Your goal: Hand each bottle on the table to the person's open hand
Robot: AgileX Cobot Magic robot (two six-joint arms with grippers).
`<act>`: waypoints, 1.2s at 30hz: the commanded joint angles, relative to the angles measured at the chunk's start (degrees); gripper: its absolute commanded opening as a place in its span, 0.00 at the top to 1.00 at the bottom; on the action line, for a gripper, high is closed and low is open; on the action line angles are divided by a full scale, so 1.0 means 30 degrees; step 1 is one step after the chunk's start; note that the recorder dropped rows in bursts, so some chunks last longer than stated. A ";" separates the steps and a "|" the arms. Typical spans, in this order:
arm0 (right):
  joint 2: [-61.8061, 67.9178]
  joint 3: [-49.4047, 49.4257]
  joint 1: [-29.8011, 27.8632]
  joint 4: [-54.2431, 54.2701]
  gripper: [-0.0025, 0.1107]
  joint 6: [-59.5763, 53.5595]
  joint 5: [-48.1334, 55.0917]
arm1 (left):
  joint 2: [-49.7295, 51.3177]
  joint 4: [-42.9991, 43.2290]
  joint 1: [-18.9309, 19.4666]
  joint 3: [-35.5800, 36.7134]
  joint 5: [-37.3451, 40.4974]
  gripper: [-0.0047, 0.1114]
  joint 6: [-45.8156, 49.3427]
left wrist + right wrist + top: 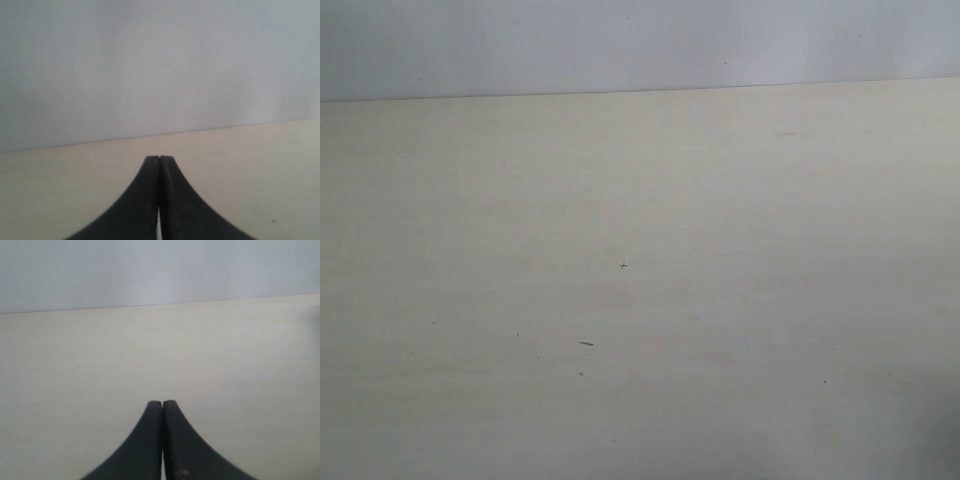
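Observation:
The pale beige table (pixel 640 300) fills the exterior view, with only a few tiny dark specks on it. No bottles and no person's hand show in any view. Neither arm appears in the exterior view. In the left wrist view my left gripper (pixel 159 159) is shut, its two black fingers pressed together with nothing between them, above the table (pixel 75 180). In the right wrist view my right gripper (pixel 162 403) is likewise shut and holds nothing, above the table (pixel 150 355).
A plain grey-white wall (pixel 640 45) rises behind the table's far edge (pixel 640 90). The same wall (pixel 160 65) fills the upper part of the left wrist view and stands as a wall (pixel 160 270) in the right wrist view.

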 commanded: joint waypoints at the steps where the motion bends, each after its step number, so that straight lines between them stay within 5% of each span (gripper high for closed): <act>1: 0.0072 0.0095 -0.0098 -0.0048 0.98 -0.0036 -0.0240 | -0.0157 0.0015 0.0038 0.0887 0.0136 0.96 -0.0081; 22: 0.0072 0.0095 -0.0098 -0.0048 0.98 -0.0036 -0.0240 | -0.0157 0.1112 0.0038 0.0887 0.2614 0.96 -0.0493; 26: 0.0072 0.0095 -0.0098 -0.0048 0.98 -0.0036 -0.0240 | -0.0157 0.7267 0.0038 0.0887 0.4533 0.96 -0.7430; 30: 0.0072 0.0095 -0.0098 -0.0048 0.98 -0.0036 -0.0240 | -0.0157 1.5082 0.0038 0.0887 0.4470 0.96 -1.8140; 36: 0.0072 0.0095 -0.0098 -0.0048 0.98 -0.0036 -0.0245 | -0.0157 1.5331 0.0038 0.0887 0.4741 0.96 -1.9287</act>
